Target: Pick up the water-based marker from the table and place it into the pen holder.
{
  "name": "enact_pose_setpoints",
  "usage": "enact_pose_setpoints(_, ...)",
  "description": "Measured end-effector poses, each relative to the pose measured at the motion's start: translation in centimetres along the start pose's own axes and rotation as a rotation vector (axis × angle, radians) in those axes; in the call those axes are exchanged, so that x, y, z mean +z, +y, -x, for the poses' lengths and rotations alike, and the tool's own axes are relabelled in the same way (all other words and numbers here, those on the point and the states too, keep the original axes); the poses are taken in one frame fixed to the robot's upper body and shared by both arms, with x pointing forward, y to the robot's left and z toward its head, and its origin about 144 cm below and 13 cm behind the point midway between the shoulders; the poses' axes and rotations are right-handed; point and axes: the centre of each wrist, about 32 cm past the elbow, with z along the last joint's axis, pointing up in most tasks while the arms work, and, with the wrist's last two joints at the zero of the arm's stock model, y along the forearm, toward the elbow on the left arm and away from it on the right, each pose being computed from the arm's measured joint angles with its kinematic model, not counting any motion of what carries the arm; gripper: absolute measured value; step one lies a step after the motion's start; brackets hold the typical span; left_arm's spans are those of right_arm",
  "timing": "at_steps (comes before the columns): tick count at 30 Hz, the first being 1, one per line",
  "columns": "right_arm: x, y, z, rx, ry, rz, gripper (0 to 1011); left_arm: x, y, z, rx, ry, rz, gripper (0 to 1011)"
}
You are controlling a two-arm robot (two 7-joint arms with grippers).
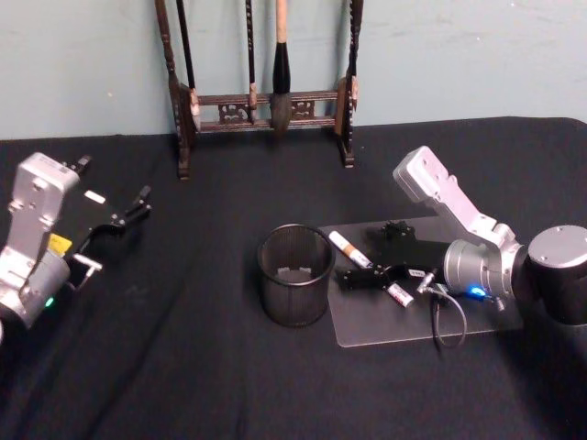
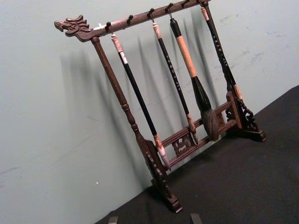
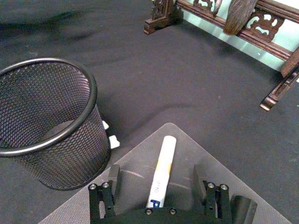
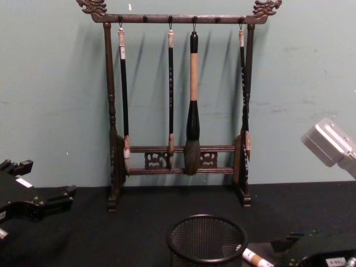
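The white, orange-banded cylindrical water-based marker (image 1: 350, 249) lies flat on a clear, rounded-corner plastic mat (image 1: 385, 325) on the table (image 1: 183, 367), a flat surface under black matte cloth; one end points toward the pen holder (image 1: 293, 295), a small round black wire-mesh cup with a solid rim, which stands upright just beside the mat on the robot's left of it, near the marker but not touching it.

The right gripper (image 1: 362, 254) sits low over the mat with its black fingers spread wide, one on either side of the marker; in the right wrist view the marker (image 3: 163, 158) runs up the middle of the gap between the two fingers (image 3: 112, 176), clear of both, and the gripper has hold of nothing; the mesh cup (image 3: 70, 154) stands close by.

From the chest camera, the marker's tip (image 4: 253, 257) shows just beside the holder's wall (image 4: 203, 245).

The left gripper (image 1: 138, 203) is parked well apart at the table's left side; its fingertips (image 2: 195, 218) stand apart and empty in the left wrist view.

Behind, at the table's far edge, a tall dark carved wooden brush rack (image 1: 266, 103) holds hanging calligraphy brushes (image 4: 192, 100) against a pale green wall (image 1: 459, 55).
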Motion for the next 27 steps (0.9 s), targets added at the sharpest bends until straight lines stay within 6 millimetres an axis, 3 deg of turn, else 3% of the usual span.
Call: enact_pose_setpoints(27, -0.41, 0.15, 0.33, 0.009, 0.011, 0.006, 1002, 0.00, 0.00, 0.00, 0.000, 0.000, 0.000, 1001)
